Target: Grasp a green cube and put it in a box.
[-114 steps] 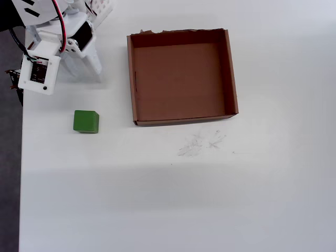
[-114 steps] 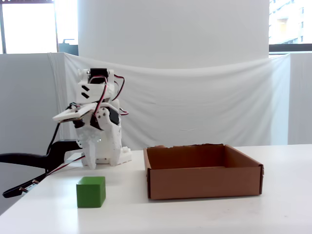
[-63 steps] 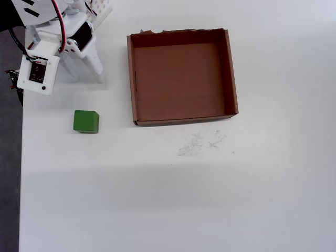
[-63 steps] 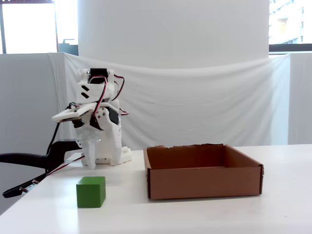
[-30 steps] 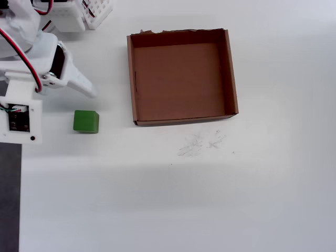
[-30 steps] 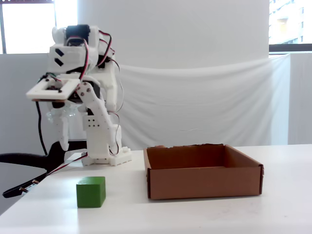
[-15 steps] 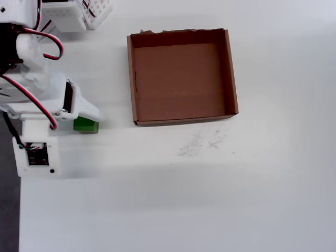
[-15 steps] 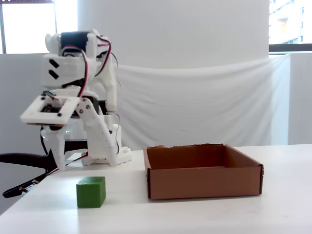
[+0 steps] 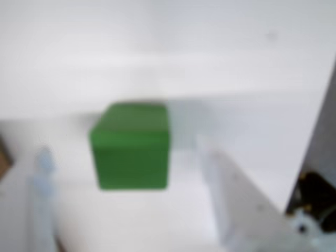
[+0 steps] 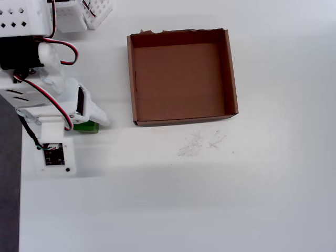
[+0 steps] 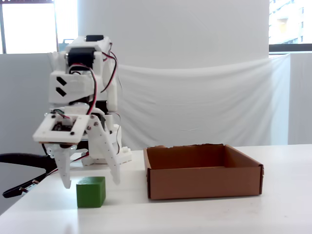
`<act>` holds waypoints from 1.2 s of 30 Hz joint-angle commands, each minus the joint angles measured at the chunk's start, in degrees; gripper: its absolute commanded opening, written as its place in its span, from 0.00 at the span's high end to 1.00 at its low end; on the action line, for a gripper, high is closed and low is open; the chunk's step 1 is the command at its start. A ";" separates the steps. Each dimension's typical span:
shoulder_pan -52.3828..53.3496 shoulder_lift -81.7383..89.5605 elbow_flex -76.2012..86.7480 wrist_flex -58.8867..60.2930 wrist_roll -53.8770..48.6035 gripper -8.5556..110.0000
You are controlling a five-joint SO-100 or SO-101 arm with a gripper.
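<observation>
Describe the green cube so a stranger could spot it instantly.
In the fixed view, start at the brown cardboard box on the white table and look left. There, below the open gripper of the white arm, sits the green cube. It is the only green thing, solid and far smaller than the box.

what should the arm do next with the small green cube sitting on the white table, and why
Probably lower the open gripper a little further, its fingers astride the small matte green cube, then close. In the fixed view the fingertips hang below the cube's top, spread wider than it; in the wrist view the cube sits between the fingers, untouched.
</observation>
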 commanded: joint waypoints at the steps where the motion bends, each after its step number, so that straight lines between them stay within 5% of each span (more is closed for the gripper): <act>1: -0.62 0.26 0.53 -3.25 -1.23 0.64; 36: -3.52 -1.58 4.48 -9.40 -0.09 0.78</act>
